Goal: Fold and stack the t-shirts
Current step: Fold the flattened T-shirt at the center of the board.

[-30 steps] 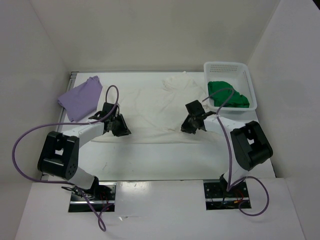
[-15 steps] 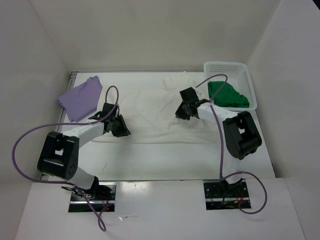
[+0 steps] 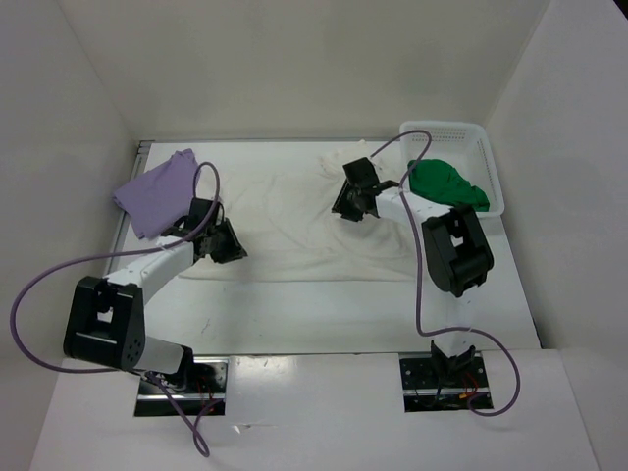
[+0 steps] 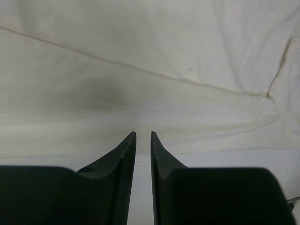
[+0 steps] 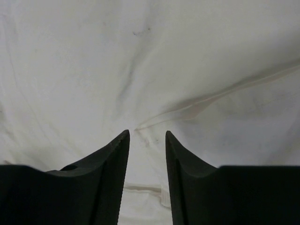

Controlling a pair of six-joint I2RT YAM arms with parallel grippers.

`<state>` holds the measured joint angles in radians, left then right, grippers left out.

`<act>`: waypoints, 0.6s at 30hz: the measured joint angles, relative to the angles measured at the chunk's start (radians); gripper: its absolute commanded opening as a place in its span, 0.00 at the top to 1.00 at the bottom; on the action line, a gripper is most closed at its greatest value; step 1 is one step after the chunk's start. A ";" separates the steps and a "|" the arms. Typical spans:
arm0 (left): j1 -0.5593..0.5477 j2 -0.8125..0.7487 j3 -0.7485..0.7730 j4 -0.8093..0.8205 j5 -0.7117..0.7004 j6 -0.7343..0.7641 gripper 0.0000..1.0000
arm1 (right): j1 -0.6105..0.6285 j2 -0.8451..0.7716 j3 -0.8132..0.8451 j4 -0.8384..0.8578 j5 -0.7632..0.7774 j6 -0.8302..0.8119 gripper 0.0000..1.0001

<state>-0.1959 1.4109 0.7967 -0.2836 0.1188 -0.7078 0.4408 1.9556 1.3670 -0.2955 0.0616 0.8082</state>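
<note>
The white t-shirt (image 3: 294, 226) lies spread out and creased across the middle of the table. My left gripper (image 3: 234, 251) hovers at its lower left hem, jaws a narrow slit apart. In the left wrist view the cloth (image 4: 150, 70) lies flat beyond my left gripper (image 4: 143, 133), with nothing visibly pinched. My right gripper (image 3: 345, 209) is over the shirt's upper right part, open. The right wrist view shows my right gripper (image 5: 146, 132) just above the cloth, near a seam (image 5: 197, 105). The lavender t-shirt (image 3: 157, 191) lies folded at the far left. The green t-shirt (image 3: 446, 184) sits bunched in the basket.
The white perforated basket (image 3: 486, 147) stands at the far right corner, close beside my right arm. White walls close in the table on the left, back and right. A purple cable loops over each arm.
My right gripper has moved away from me, from the shirt's lower right part to its upper right part, and opened. The left gripper shifted slightly up and left, its slit unchanged.
</note>
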 measured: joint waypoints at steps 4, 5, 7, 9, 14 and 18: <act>0.045 -0.019 0.029 -0.017 -0.012 0.021 0.71 | 0.000 -0.051 -0.024 0.003 -0.002 -0.026 0.67; 0.050 -0.020 0.030 -0.018 -0.014 0.024 0.71 | 0.000 -0.087 -0.052 0.005 0.002 -0.032 0.74; 0.054 -0.019 0.030 -0.029 -0.013 0.027 0.71 | 0.000 -0.189 -0.148 0.018 0.006 -0.039 0.91; 0.055 -0.019 0.030 -0.039 -0.008 0.028 0.71 | 0.000 -0.304 -0.259 0.024 0.014 -0.035 0.95; 0.057 0.023 0.027 -0.026 0.029 0.027 0.71 | 0.000 -0.468 -0.510 0.041 0.034 -0.003 0.95; 0.057 0.081 0.007 0.005 0.057 0.026 0.71 | 0.000 -0.449 -0.596 0.040 0.034 0.019 0.95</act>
<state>-0.1387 1.4918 0.8040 -0.2787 0.1761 -0.6815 0.4408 1.5066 0.7712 -0.2558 0.0956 0.8272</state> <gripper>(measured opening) 0.286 0.051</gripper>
